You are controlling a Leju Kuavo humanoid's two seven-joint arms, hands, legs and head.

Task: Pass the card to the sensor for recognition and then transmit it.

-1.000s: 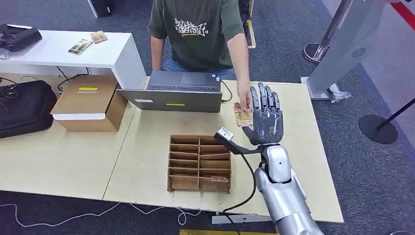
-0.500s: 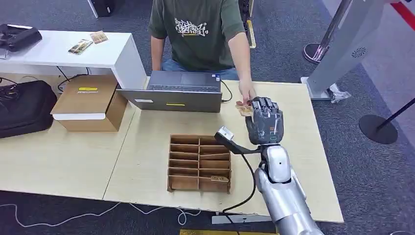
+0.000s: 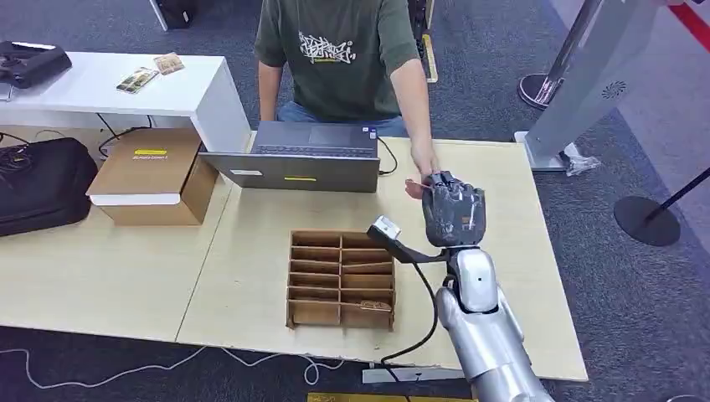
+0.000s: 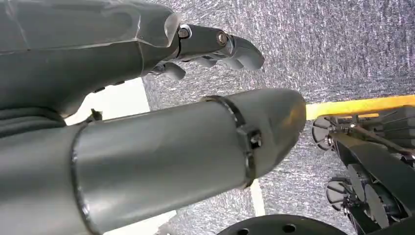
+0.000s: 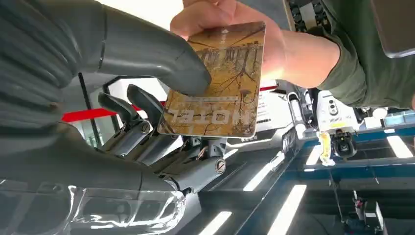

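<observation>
A brown patterned card (image 5: 220, 93) with printed letters is pinched between the thumb and fingers of my right hand (image 5: 122, 98). A person's hand (image 5: 230, 14) still holds its far end. In the head view my right hand (image 3: 453, 213) is curled over the table's back right, with a sliver of the card (image 3: 416, 188) showing at the person's hand (image 3: 424, 167). A small grey sensor head (image 3: 383, 228) on a black arm stands just left of my wrist. My left hand (image 4: 122, 54) hangs over grey carpet, its fingers (image 4: 220, 44) apart and holding nothing.
A wooden slotted organizer (image 3: 342, 279) sits on the light wooden table (image 3: 251, 226), a card in its lowest right slot. A grey laptop (image 3: 306, 157) stands behind it in front of the seated person. A cardboard box (image 3: 151, 174) and black bag (image 3: 42, 184) lie left.
My right hand's fingers, spread upright a second ago, have curled down onto the card that the person holds out. The person's hand has stayed on the card.
</observation>
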